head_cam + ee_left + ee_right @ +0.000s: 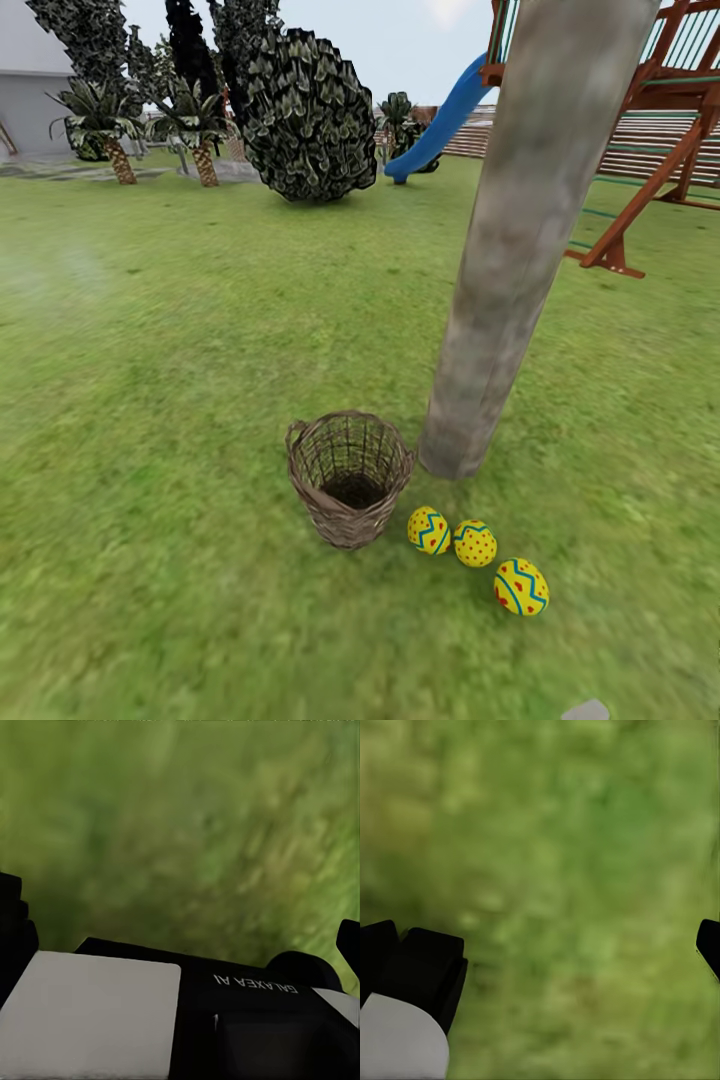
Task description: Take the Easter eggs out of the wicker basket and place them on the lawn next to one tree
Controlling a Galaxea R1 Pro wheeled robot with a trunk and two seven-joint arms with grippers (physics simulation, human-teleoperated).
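Now three eggs (476,557) lie by the tree (520,260), beside the basket (349,478); both pincers' states are unclear, grass (585,870) beneath them.

Black casing (247,1020) (lettered "GALAXEA"), white panels, black fingers (420,960).

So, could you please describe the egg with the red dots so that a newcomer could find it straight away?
Start at the thick grey-brown tree trunk rising from the lawn, with the wicker basket at its foot. Three yellow eggs lie in a row on the grass beside the basket. The dotted egg is the middle one: red dots, where its neighbours show blue-green zigzags.
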